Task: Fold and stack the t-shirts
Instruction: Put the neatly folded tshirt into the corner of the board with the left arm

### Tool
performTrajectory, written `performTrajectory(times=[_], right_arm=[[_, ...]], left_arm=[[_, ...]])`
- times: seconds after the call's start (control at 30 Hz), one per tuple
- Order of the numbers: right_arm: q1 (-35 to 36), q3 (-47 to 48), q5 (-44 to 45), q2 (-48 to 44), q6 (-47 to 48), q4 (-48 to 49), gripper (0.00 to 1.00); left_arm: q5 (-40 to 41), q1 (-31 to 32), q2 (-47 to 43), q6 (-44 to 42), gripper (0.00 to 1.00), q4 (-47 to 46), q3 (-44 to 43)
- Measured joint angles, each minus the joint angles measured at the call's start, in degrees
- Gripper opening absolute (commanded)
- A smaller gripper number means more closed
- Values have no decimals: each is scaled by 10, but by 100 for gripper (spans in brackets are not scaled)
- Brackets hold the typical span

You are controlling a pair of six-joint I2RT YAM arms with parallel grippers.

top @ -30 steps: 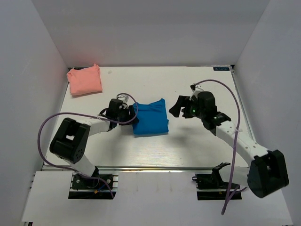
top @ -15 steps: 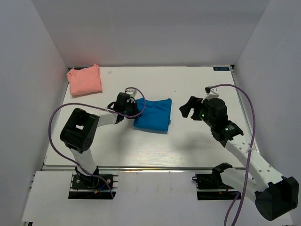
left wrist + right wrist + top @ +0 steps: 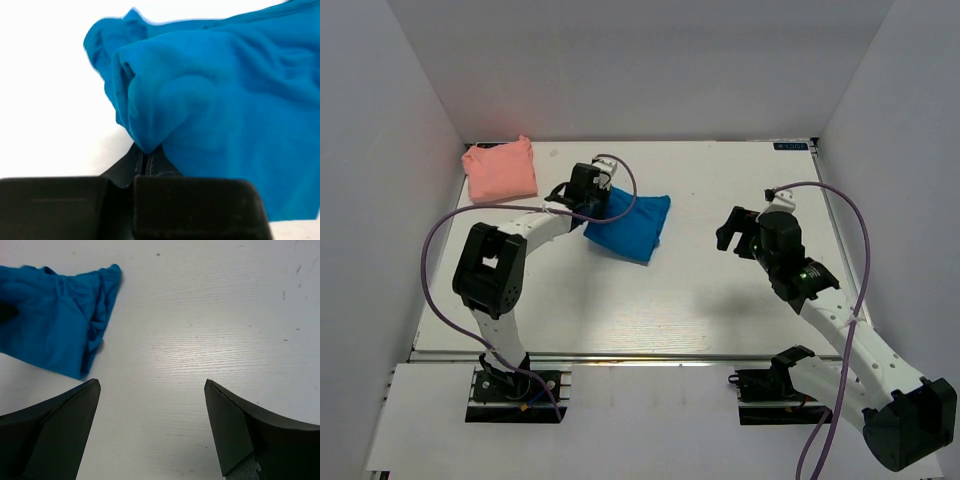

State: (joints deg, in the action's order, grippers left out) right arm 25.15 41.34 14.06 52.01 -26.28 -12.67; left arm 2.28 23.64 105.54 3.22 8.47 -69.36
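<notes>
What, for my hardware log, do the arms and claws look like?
Both match: the left arm and right arm have white links, bulky black joints and a looping purple cable each. The left claw and right claw have black fingers.

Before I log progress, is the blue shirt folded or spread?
Folded: the blue shirt is a compact bundle, pinched by the left gripper.

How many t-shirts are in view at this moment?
2. The blue t-shirt lies mid-table, its edge pinched by the left gripper; the pink t-shirt sits folded in the far left corner. No others show.
</notes>
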Motion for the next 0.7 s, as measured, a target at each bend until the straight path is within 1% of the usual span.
performTrajectory(times=[0.2, 0.3, 0.43, 0.57, 0.7], right_arm=[[0, 0, 28, 16, 8, -11, 90], [0, 0, 33, 28, 11, -12, 90], [0, 1, 40, 45, 14, -14, 90], [0, 10, 49, 63, 18, -27, 90], [0, 22, 56, 73, 23, -40, 90]], left_arm=[[39, -12, 3, -110, 0, 50, -89], [49, -24, 14, -146, 0, 62, -129], [57, -54, 36, -193, 0, 77, -168], [66, -91, 44, -239, 0, 81, -179], [67, -124, 66, -279, 0, 84, -217]])
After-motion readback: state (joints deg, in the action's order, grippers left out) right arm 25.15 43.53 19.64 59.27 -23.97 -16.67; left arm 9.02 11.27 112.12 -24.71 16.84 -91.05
